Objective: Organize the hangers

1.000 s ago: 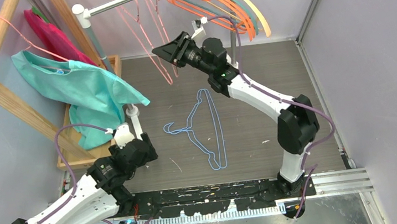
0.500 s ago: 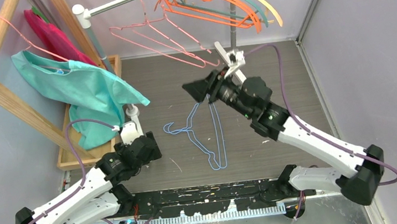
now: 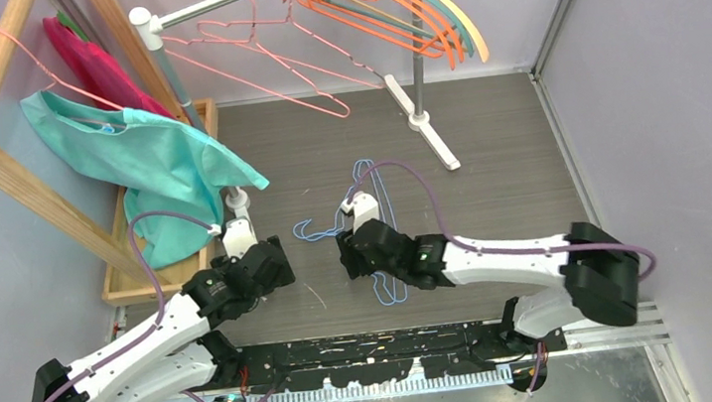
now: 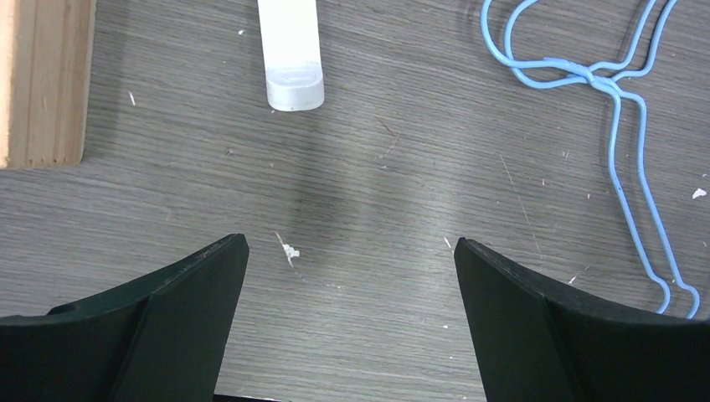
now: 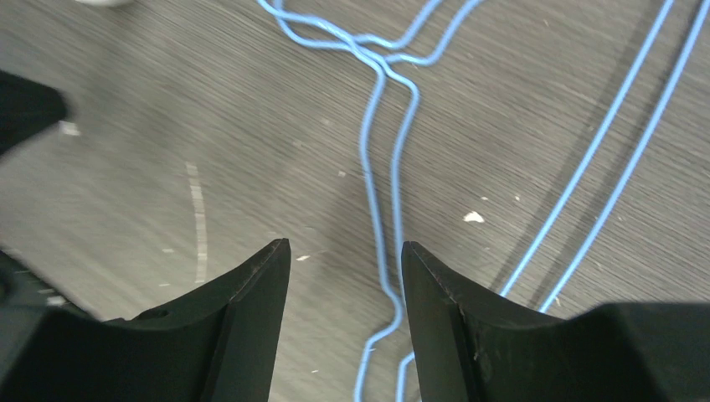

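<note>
**Desk:** Entry one. Which step?

**Operator:** Pick-up, by my reading. Two light-blue wire hangers (image 5: 374, 52) lay flat on the bench (image 3: 508, 165), overlapping, between the two arms. They were the only bare ones I saw off the rail (image 3: 212, 7).

**Desk:** Stock on the rail?

**Operator:** Pink wire hangers (image 3: 266, 51), then orange and teal plastic hangers (image 3: 392, 8), and one cream hanger (image 3: 469, 29) at the far end. All were hung by their hooks.

**Desk:** Right gripper?

**Operator:** The right gripper (image 5: 345, 260) sat low over the blue wires just below their necks, jaws parted and holding nothing. One wire ran under the gap.

**Desk:** Left gripper?

**Operator:** The left gripper (image 4: 352, 251) had its jaws wide apart and was empty. It was over bare bench, beside the blue hooks.

**Desk:** Requirement for the next move?

**Operator:** I judged it needed a descent until the fingertips met the bench, then a close on one wire. The wire was thin and the two were crossed, so both might have lifted together.
</note>
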